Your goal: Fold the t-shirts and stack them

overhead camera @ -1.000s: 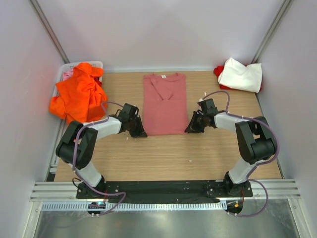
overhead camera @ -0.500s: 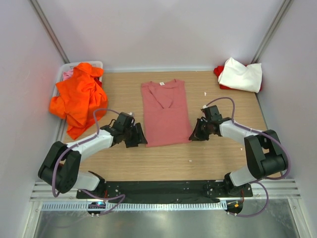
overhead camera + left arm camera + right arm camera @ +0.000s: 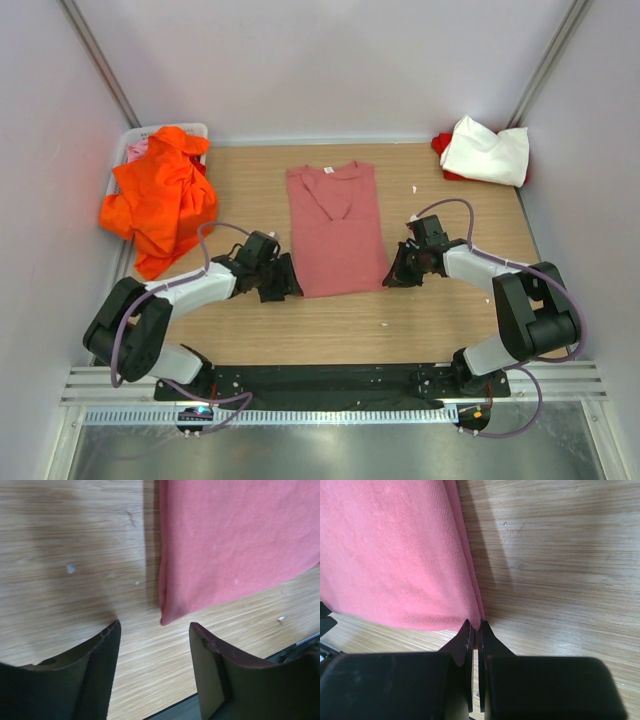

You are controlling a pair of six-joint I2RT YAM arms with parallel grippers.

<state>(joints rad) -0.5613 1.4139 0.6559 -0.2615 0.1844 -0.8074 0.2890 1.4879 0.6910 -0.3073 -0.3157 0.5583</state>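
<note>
Tabletop (image 3: 450, 310), 1 salmon t-shirt (image 3: 335, 235), 1 orange t-shirt (image 3: 160, 200), seemingly 1 white t-shirt (image 3: 487, 150)

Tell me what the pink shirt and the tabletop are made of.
The salmon-pink t-shirt: soft knit cloth, probably cotton jersey, matte; fine ribbing shows close up. The table: wood or wood-look laminate, smooth; straight grain lines show.

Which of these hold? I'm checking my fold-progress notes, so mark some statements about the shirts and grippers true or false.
The dusty salmon-pink cloth t-shirt lies flat mid-table: true.
The left gripper clamps it: false; its jaws stand open, clear of the cloth.
The right gripper is shut on its near corner: true.
The crumpled bright orange cloth t-shirt sits far right: false; far left.
</note>
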